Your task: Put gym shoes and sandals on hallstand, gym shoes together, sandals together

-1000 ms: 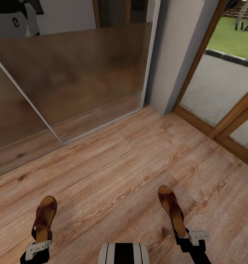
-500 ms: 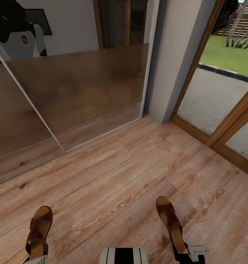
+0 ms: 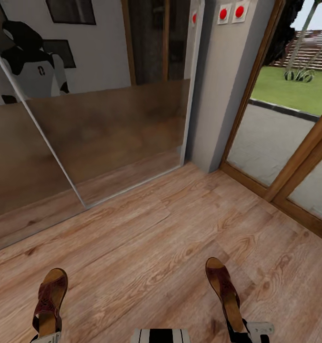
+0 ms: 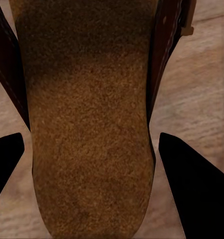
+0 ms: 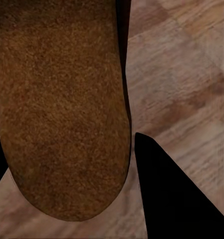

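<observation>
Left end effector (image 3: 45, 337) at 7 o'clock of head view, clamped on heel of left sandal (image 3: 49, 300); toe points to 12.
Right end effector (image 3: 249, 332) at 5 o'clock, clamped on heel of right sandal (image 3: 223, 290).
Both sandals carried over corridor floor (image 3: 146, 238), well apart.
Wrist views: tan footbed between dark fingers (image 4: 196, 184), (image 5: 171, 194).
Judgement: sandals light, sole stiff, straps soft; heel grip leaves toe free to droop or swing.

Wood-grain plank floor (image 3: 170, 228) — bare boards
</observation>
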